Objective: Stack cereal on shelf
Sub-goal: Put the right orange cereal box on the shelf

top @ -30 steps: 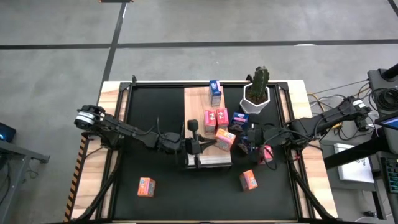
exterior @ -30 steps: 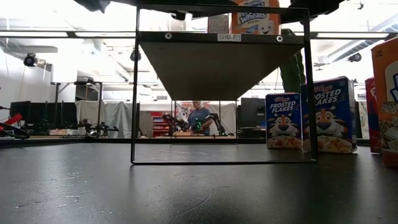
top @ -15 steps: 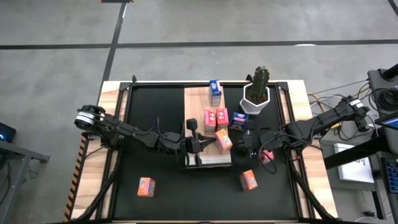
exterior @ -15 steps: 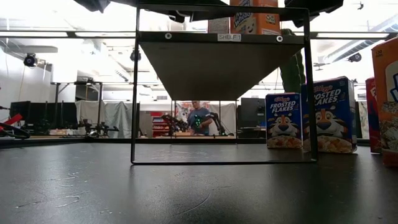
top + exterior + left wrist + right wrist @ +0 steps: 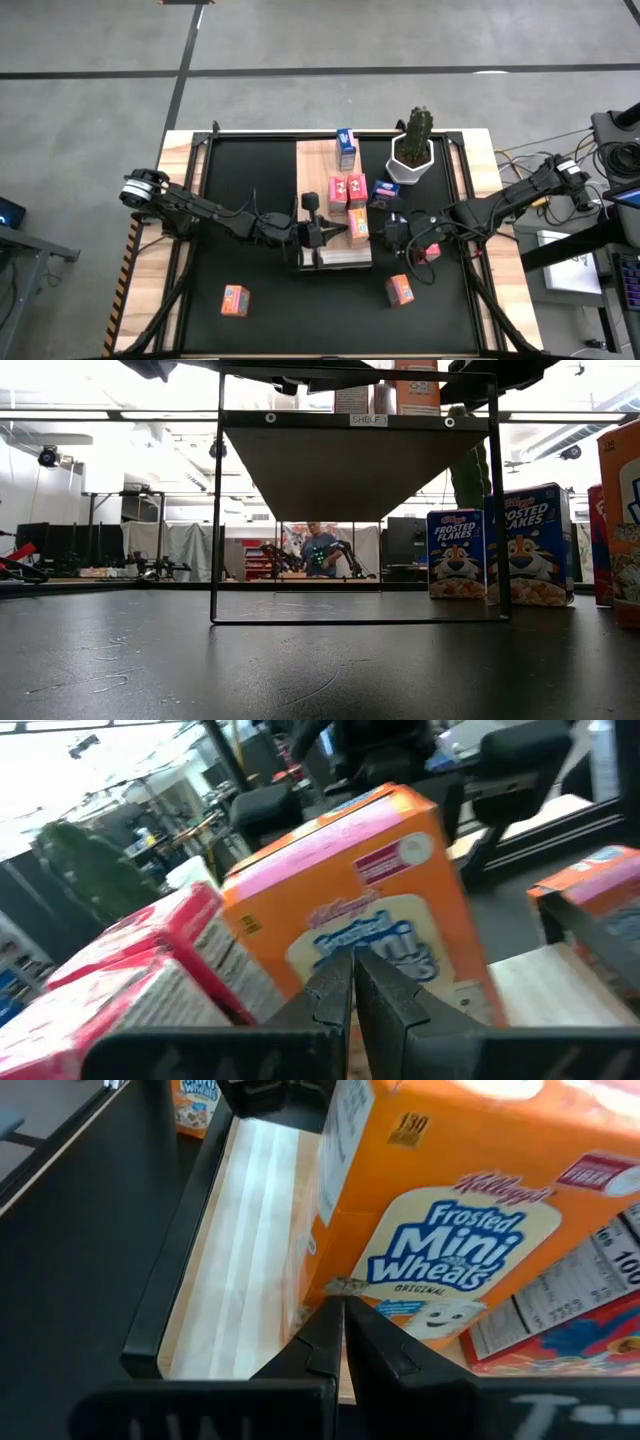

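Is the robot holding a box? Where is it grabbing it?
Nothing is held. The left end effector and right end effector are shut and empty, beside the orange box on the shelf.

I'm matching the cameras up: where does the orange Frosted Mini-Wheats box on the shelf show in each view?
High view: the orange box sits near picture centre, on the shelf.
Low view: the box is at the top edge, right of centre, standing on the shelf.
Left wrist view: the box fills the centre.
Right wrist view: the box is at upper right, printed front showing.
Shared landmark: the shelf beneath it.
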### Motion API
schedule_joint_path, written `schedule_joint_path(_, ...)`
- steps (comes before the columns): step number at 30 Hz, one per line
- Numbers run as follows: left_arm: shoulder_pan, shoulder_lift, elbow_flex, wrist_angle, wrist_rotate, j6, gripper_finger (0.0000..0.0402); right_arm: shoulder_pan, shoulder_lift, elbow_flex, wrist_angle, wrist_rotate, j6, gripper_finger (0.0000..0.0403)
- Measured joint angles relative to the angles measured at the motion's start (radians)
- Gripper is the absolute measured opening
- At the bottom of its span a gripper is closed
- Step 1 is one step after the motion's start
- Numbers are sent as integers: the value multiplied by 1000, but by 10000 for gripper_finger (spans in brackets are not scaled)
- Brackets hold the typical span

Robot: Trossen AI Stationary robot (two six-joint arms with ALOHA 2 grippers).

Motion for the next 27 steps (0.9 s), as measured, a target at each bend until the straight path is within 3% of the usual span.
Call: schedule_joint_path(27, -4, -2, 0, -27, 59, -41, 0, 46, -1, 41, -20, 6, -7, 9)
